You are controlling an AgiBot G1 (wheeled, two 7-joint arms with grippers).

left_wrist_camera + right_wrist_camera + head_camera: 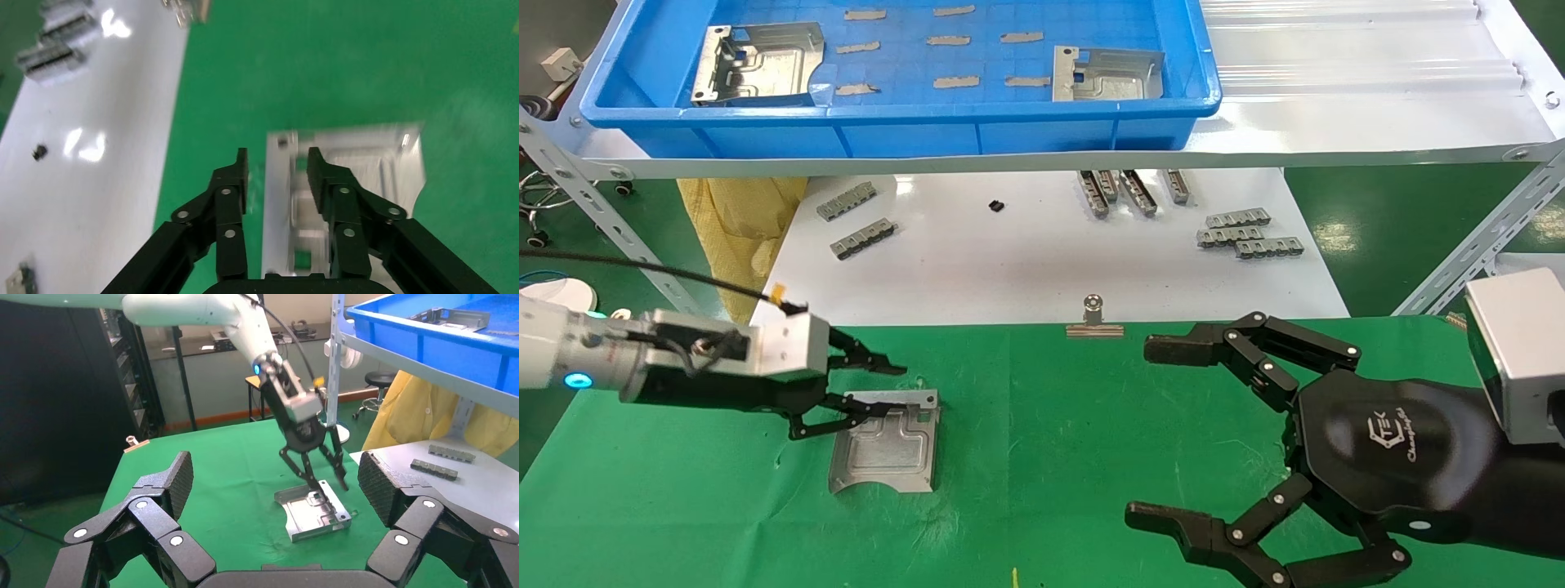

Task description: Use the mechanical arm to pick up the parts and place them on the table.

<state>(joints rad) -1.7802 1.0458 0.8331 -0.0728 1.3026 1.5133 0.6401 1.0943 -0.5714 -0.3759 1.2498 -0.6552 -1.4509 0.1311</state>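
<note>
One metal plate [887, 441] is lying flat on the green table [1050, 457], and its tabbed far edge is being straddled by the spread fingers of the left end effector [866, 390]; nothing is being gripped. Two more plates [758, 64] are being kept in the blue tray [903, 122] on the shelf above. The placing step is judged to be finishing. Next, the left arm is to be lifted clear and sent to the tray. The right end effector [1164, 433] is being held released, idle above the table.
</note>
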